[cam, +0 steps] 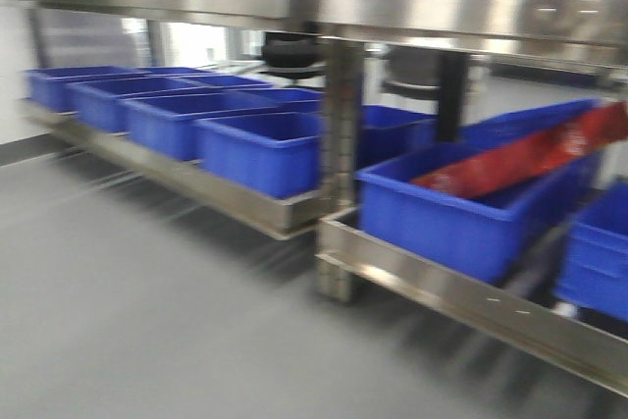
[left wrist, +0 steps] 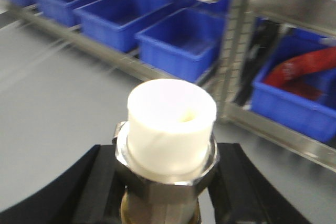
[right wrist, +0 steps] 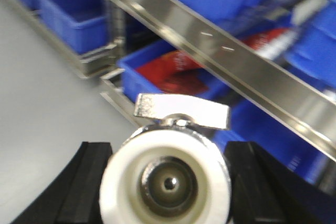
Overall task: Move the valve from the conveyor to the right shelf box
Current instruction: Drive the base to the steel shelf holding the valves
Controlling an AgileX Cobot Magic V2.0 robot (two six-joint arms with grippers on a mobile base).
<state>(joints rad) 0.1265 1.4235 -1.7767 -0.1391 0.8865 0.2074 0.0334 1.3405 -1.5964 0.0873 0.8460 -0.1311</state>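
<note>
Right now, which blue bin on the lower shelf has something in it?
The blue bin just right of the steel upright: a red bag lies in it. The bins left of the upright look empty.

left-held valve (left wrist: 169, 129) cut off below by the frame edge, right-held valve (right wrist: 167, 174) likewise, shelves (cam: 294, 213) motion-blurred

left gripper (left wrist: 167, 156): only its two fingers (left wrist: 65, 192) show, at 7 and 5 o'clock in the left wrist view. matte black, chunky blocks, narrow flat tops near centre, then sloping off toward the frame edges. right gripper (right wrist: 167, 182): same matte black pair at 7 and 5 o'clock in the right wrist view, squared top corners, outer sides sloping down. the 7 o'clock one has a vertical groove down its face. edges soft from blur.
</note>
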